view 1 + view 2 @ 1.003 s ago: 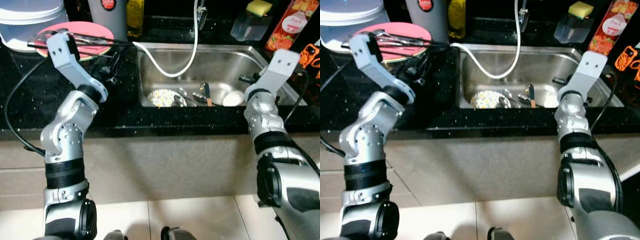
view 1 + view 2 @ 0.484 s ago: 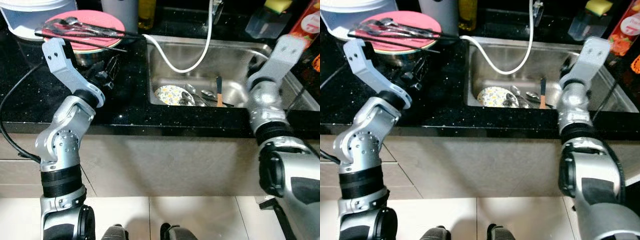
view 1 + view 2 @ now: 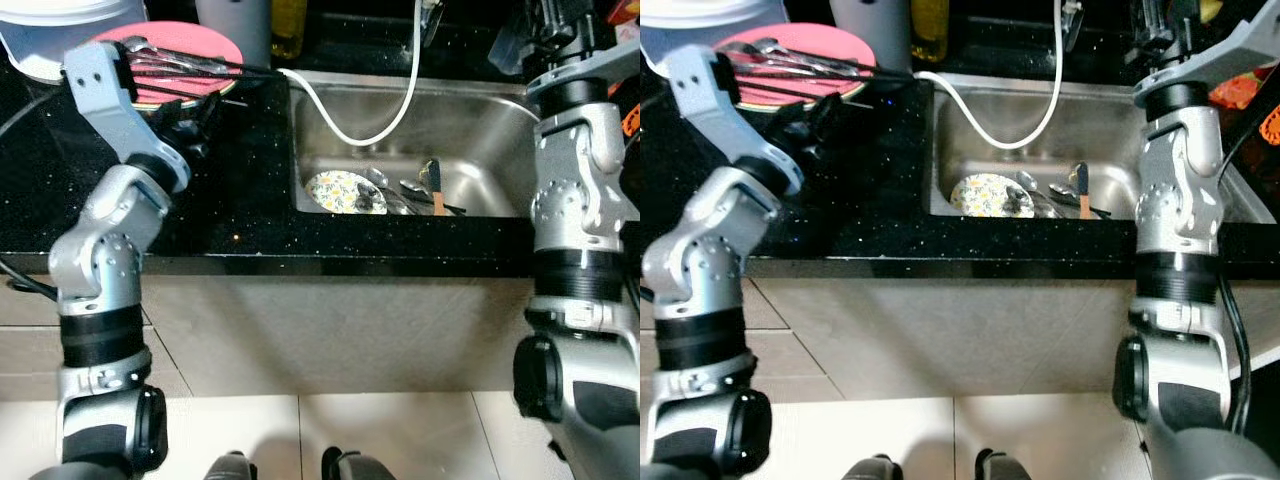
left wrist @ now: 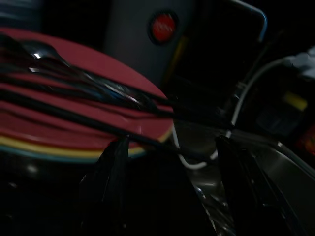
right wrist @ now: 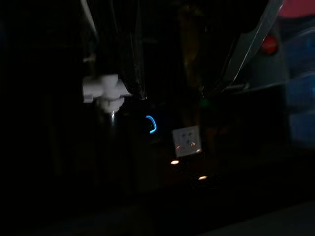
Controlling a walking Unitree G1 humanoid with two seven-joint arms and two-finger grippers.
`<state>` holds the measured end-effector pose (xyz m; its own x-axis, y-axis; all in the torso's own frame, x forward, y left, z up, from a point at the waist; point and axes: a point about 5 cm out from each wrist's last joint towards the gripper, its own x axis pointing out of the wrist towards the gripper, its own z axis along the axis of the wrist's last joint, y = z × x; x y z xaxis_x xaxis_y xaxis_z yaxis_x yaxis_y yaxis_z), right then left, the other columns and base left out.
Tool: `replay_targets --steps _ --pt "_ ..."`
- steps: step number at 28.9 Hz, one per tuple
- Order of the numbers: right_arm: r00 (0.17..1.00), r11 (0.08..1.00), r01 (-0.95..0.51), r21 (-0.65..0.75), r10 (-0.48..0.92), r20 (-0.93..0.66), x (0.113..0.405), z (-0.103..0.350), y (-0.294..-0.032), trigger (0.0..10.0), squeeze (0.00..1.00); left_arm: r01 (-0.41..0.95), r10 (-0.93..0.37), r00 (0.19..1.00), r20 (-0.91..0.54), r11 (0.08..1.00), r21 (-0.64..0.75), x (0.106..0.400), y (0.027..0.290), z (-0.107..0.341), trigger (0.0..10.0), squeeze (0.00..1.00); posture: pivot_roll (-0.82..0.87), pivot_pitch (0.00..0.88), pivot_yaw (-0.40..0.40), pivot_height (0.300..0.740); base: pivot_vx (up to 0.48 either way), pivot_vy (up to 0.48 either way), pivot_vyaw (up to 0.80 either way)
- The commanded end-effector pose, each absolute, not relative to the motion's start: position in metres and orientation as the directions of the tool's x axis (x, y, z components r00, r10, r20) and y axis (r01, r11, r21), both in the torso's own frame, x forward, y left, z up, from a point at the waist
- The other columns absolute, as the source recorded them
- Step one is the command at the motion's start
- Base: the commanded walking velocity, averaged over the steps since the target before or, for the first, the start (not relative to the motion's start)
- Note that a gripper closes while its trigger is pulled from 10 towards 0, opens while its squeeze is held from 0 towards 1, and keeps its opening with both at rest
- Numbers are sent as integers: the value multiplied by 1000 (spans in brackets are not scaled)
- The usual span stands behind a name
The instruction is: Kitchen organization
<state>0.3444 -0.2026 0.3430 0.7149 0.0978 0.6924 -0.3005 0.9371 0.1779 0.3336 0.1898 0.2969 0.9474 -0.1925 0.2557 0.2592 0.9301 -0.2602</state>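
On the black counter (image 3: 240,190), far left, a pink plate (image 3: 190,45) sits over a dark bowl, with spoons and long dark utensils (image 3: 185,68) laid across it. A white container (image 3: 60,25) stands behind it at the corner. The left gripper (image 4: 170,189) hovers just beside the plate's near rim, its two black fingers (image 4: 110,182) spread apart with nothing between them — the wrist view looks past them to the plate, a grey canister with a red badge (image 4: 165,27) and the sink edge. A white hose (image 3: 350,125) curves from the counter into the steel sink (image 3: 480,120), dropping from the faucet (image 3: 430,15). Down in the basin lie a flowered plate (image 3: 340,190), several spoons (image 3: 385,185) and a wooden-handled tool (image 3: 436,195), all close together. To the right, the right arm is raised high over the sink's far corner; the right gripper (image 5: 182,59) appears in its dim wrist view with fingers parted, empty, near a white fitting (image 5: 103,91).
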Motion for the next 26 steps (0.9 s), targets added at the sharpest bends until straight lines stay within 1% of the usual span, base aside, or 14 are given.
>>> replay_targets --steps 1,4,6,10,11,12,15,16,17,18,19,22,24,26 --pt "728 930 -308 202 93 679 342 336 -202 10000 0 230 -164 951 260 942 -246 336 197 302 10000 0 121 48 -52 740 0 0 0" --pt "744 924 -319 210 107 660 337 323 -197 10000 0 165 -80 963 257 929 -331 344 207 306 10000 0 109 43 -45 740 0 0 0" --pt "746 922 -324 211 112 656 336 321 -196 10000 0 163 -72 964 255 920 -357 346 207 305 10000 0 94 34 -36 740 0 0 0" --pt "758 907 -361 219 148 636 328 324 -196 10000 0 271 -166 953 253 841 -469 352 176 295 10000 0 92 27 -40 740 0 0 0" --pt "758 906 -364 217 153 635 327 325 -195 10000 0 359 -249 929 273 781 -511 349 153 292 10000 0 86 26 -39 740 0 0 0" --pt "758 906 -364 217 153 635 327 325 -195 10000 0 359 -249 929 273 781 -511 349 153 292 10000 0 86 26 -39 740 0 0 0" --pt "760 904 -367 221 154 632 327 324 -192 10000 0 457 -338 889 310 705 -542 339 123 289 10000 0 86 30 -42 740 0 0 0" --pt "760 904 -367 221 154 632 327 324 -192 10000 0 457 -338 889 310 705 -542 339 123 289 10000 0 86 30 -42 740 0 0 0" --pt "761 903 -368 222 155 631 327 323 -192 10000 0 471 -354 882 310 679 -563 335 113 285 10000 0 86 30 -42 740 0 0 0" --pt "761 903 -368 222 155 631 327 323 -192 10000 0 471 -354 882 310 679 -563 335 113 285 10000 0 86 30 -42 740 0 0 0" --pt "763 902 -370 225 156 627 326 323 -191 10000 0 476 -360 880 310 675 -564 330 104 282 10000 0 86 30 -42 740 0 0 0" --pt "768 900 -372 228 160 621 325 322 -190 10000 0 482 -361 876 320 667 -569 321 92 277 10000 0 84 37 -41 740 0 0 0" --pt "770 899 -372 229 162 617 324 322 -190 10000 0 480 -349 877 331 663 -574 317 90 276 10000 0 84 37 -41 740 0 0 0" --pt "777 899 -372 231 165 608 324 320 -190 10000 0 441 -294 897 329 615 -653 309 97 265 10000 0 84 42 -46 740 0 0 0"
